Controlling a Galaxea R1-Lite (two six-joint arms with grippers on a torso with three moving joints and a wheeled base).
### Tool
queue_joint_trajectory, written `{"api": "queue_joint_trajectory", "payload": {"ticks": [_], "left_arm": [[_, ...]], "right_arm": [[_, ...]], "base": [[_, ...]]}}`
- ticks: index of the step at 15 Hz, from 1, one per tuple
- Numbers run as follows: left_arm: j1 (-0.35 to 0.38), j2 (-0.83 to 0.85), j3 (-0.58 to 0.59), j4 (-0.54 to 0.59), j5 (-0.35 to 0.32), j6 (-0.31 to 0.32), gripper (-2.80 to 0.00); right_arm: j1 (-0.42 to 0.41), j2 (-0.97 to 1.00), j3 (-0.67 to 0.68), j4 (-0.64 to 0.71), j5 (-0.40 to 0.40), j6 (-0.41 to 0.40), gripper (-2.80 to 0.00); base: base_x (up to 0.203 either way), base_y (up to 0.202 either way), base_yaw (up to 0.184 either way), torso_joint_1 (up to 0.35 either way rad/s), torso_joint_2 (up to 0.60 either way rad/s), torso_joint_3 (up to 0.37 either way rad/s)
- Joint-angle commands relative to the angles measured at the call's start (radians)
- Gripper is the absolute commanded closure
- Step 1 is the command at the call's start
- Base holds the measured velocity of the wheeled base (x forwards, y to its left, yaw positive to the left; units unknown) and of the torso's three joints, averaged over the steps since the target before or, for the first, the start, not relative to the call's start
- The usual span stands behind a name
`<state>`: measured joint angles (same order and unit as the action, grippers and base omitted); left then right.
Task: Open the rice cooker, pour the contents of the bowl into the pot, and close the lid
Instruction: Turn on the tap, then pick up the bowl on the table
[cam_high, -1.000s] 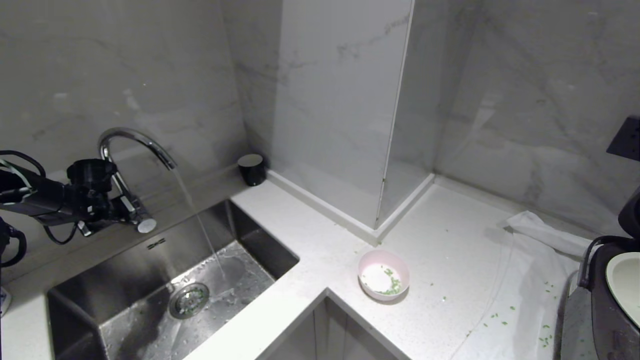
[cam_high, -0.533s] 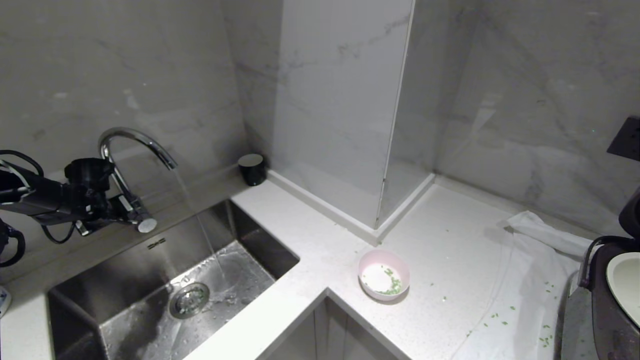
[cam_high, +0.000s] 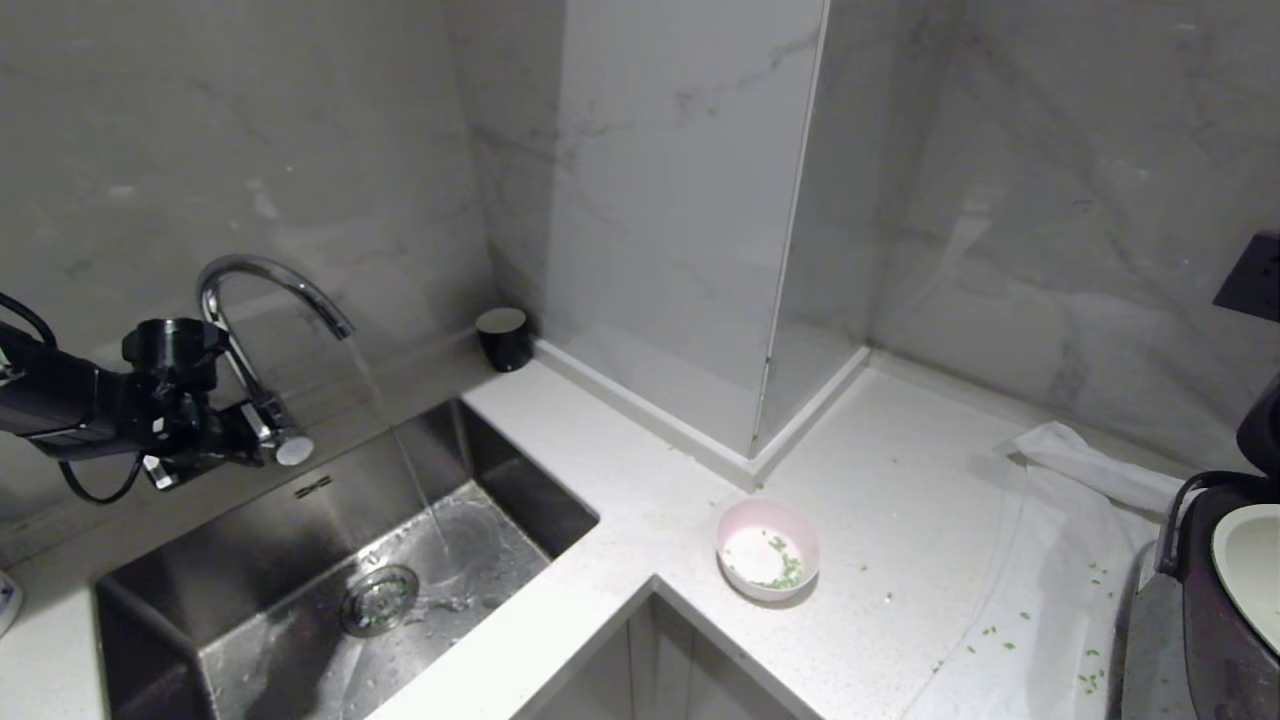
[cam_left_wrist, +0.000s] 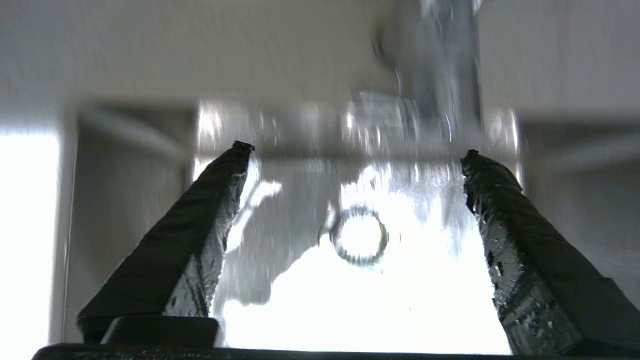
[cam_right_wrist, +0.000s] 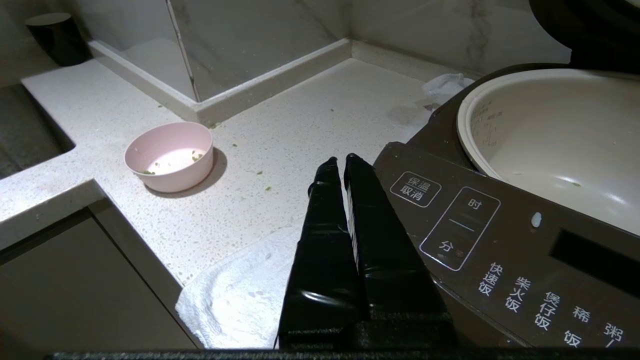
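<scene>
Left gripper now spread wide, holding nothing, just off faucet handle after clamping near it a second ago; arm drawn slightly back toward left edge. Faucet running, water falling into sink. Right gripper pressed closed, empty, parked beside rice cooker front panel. Lid not clearly seen; pot exposed. Bowl upright on counter between sink and cooker, few contents remaining, more scattered on cloth. Judgement: pour done; lid closure outstanding, faucet work unrelated.
</scene>
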<state>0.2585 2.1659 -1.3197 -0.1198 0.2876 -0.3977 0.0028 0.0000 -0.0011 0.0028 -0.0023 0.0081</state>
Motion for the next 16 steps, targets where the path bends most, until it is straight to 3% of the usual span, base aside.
{"api": "queue_joint_trajectory", "payload": {"ticks": [1,4,7,11,14,16], "left_arm": [[-0.044,-0.106,0.119,-0.001,-0.023,-0.004,-2.8],[-0.122,-0.19,0.272,-0.004,-0.093,-0.015,-2.8],[-0.198,-0.253,0.339,-0.004,-0.134,-0.026,-2.8],[-0.395,-0.291,0.372,0.01,-0.186,0.008,-2.8],[-0.594,-0.25,0.286,0.016,-0.182,0.021,-2.8],[-0.669,-0.189,0.162,0.041,-0.18,0.021,-2.8]], "right_arm": [[0.0,0.0,0.0,0.0,0.0,0.0,0.0],[0.0,0.0,0.001,0.0,0.0,0.0,0.0],[0.0,0.0,0.001,0.0,0.0,0.0,0.0],[0.0,0.0,0.0,0.0,-0.001,0.0,0.0],[0.0,0.0,0.0,0.0,-0.001,0.0,0.0],[0.0,0.0,0.0,0.0,-0.001,0.0,0.0]], "base": [[0.0,0.0,0.0,0.0,0.0,0.0],[0.0,0.0,0.0,0.0,0.0,0.0],[0.0,0.0,0.0,0.0,0.0,0.0],[0.0,0.0,0.0,0.0,0.0,0.0],[0.0,0.0,0.0,0.0,0.0,0.0],[0.0,0.0,0.0,0.0,0.0,0.0]]}}
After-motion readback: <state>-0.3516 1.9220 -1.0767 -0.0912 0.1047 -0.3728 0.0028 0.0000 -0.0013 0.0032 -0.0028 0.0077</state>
